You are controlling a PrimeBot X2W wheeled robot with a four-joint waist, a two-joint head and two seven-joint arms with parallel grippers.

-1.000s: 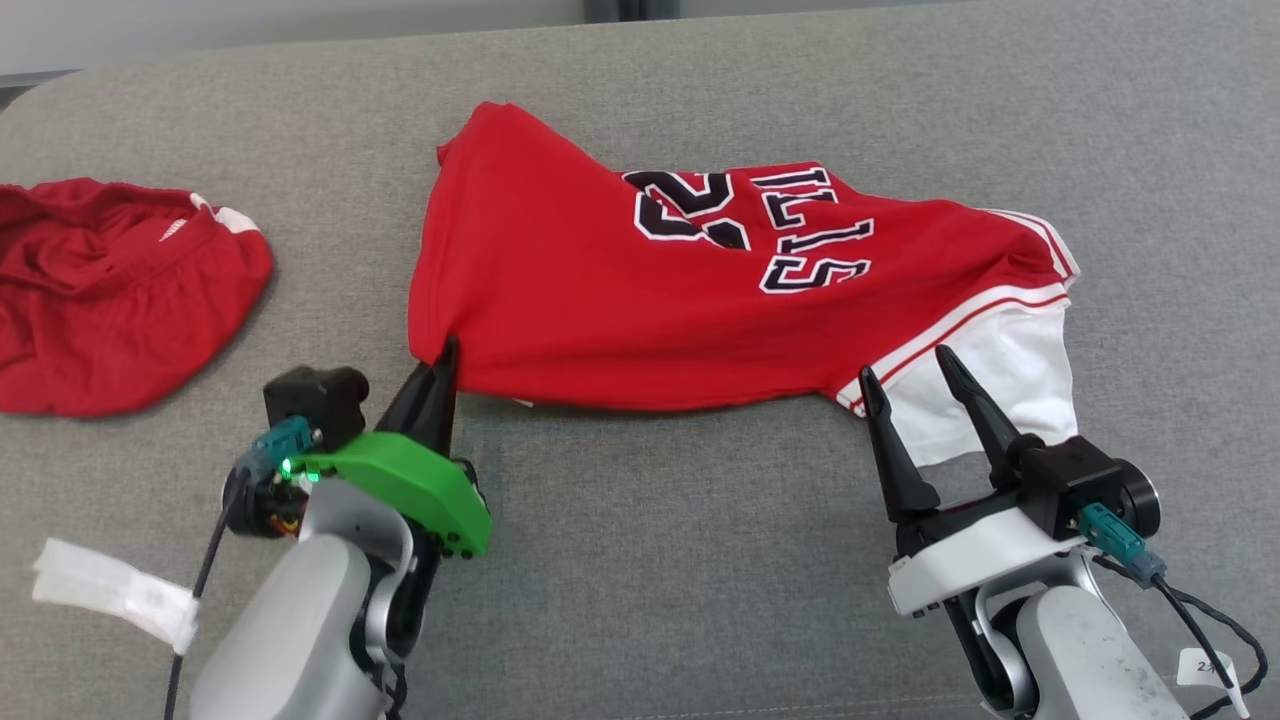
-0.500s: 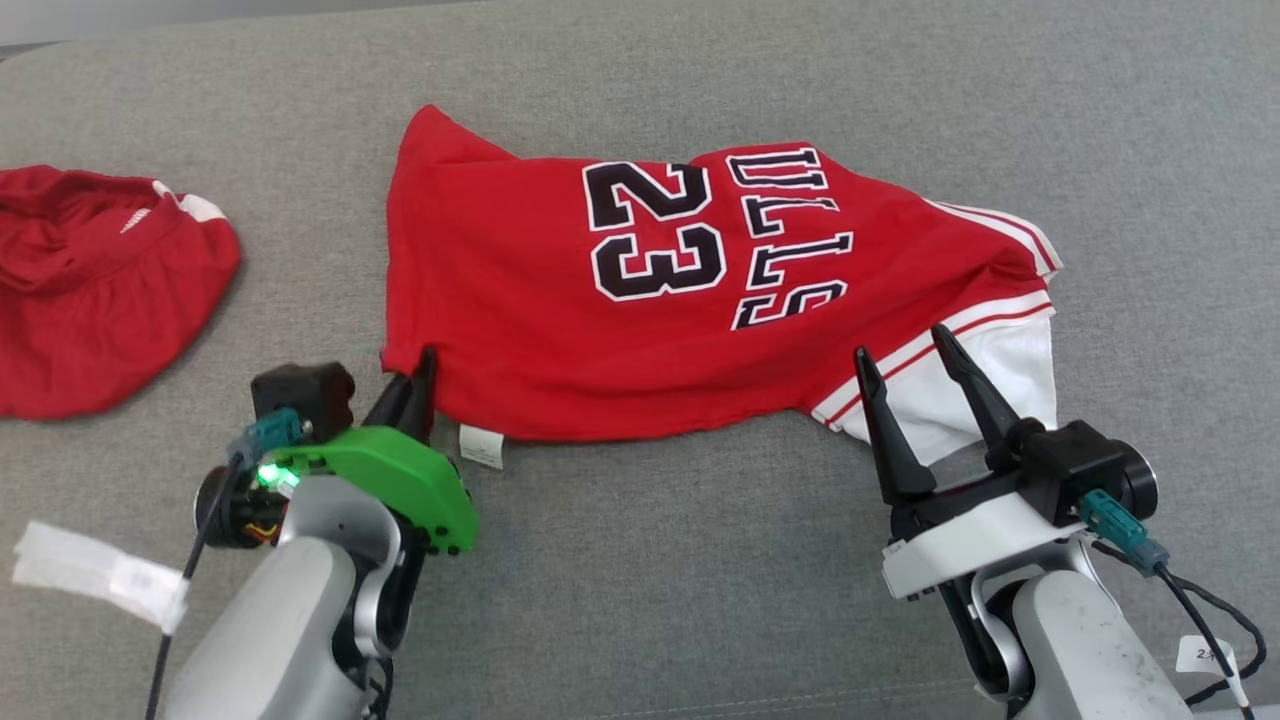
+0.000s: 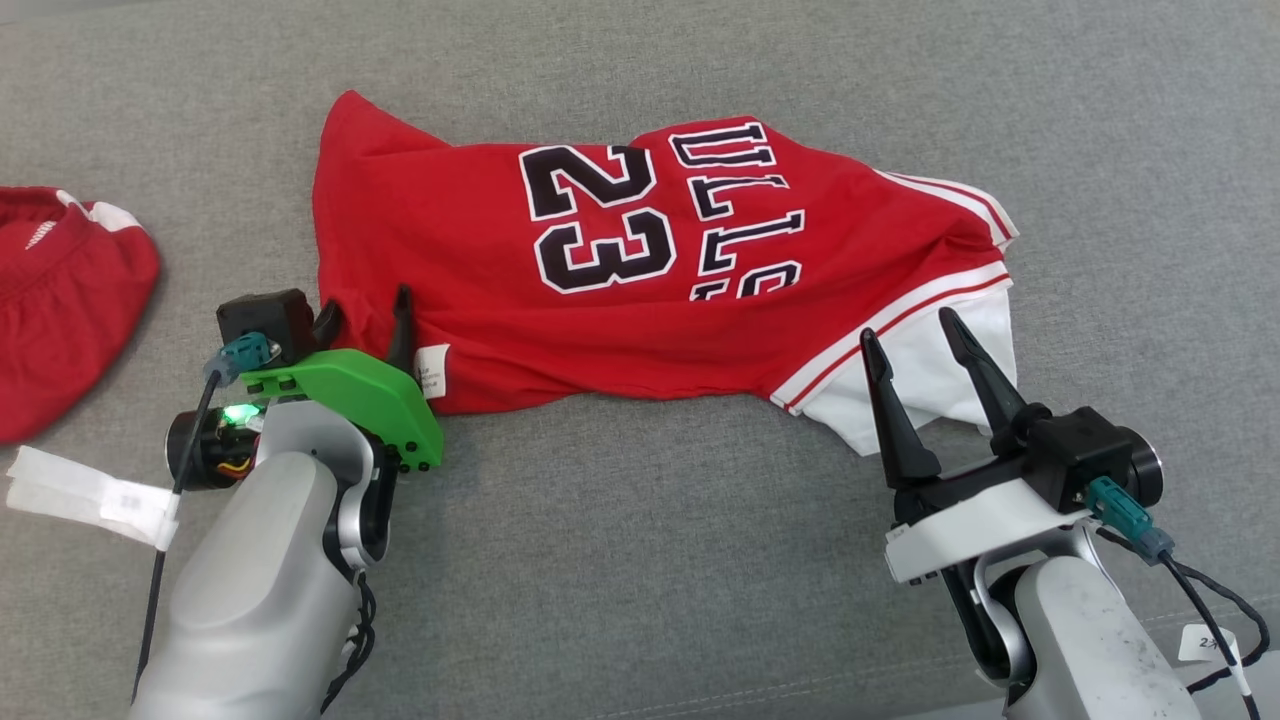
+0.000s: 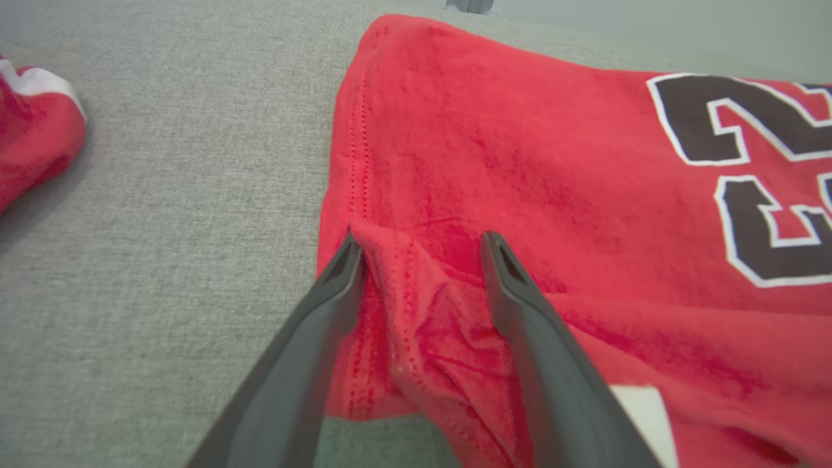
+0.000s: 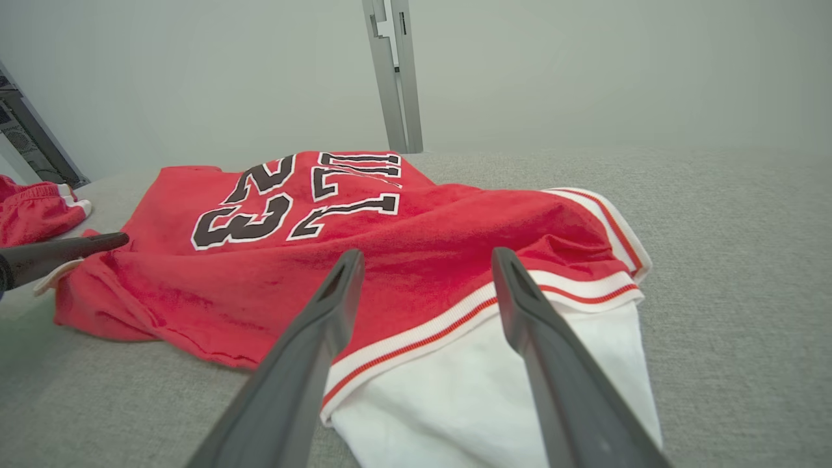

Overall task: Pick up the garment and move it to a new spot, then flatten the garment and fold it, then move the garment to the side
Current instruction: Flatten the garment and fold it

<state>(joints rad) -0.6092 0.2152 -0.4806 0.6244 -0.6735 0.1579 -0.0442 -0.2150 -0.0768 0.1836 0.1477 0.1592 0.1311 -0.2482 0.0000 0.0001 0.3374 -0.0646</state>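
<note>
While the red jersey [image 3: 620, 300] lies rumpled on the grey cushioned surface [image 3: 640, 580], its long axis runs crosswise in front of the robot, from the hemmed red end on the robot's left to the striped, white-panelled end on its right. The left gripper [image 3: 365, 312] sits at the near left corner with its fingers spread apart. In the left wrist view a raised ridge of hem stands between them and one tip touches the cloth's edge, but nothing is pinched. A white label [image 3: 432, 365] pokes out from the near edge just beside that gripper. The right gripper [image 3: 908, 330] has its fingers wide too, empty, their tips over the white panel at the near right corner. Whether they touch the fabric cannot be told. Each arm is thus nearer its own end, and the cloth lies just ahead of both sets of fingers, stretching away from them. By the look of it the jersey is set down in its spot and flattening is the step in hand, which would call for each gripper to take its own corner and draw outward along that crosswise axis. A second red garment [image 3: 60, 320] lies well apart on the left
</note>
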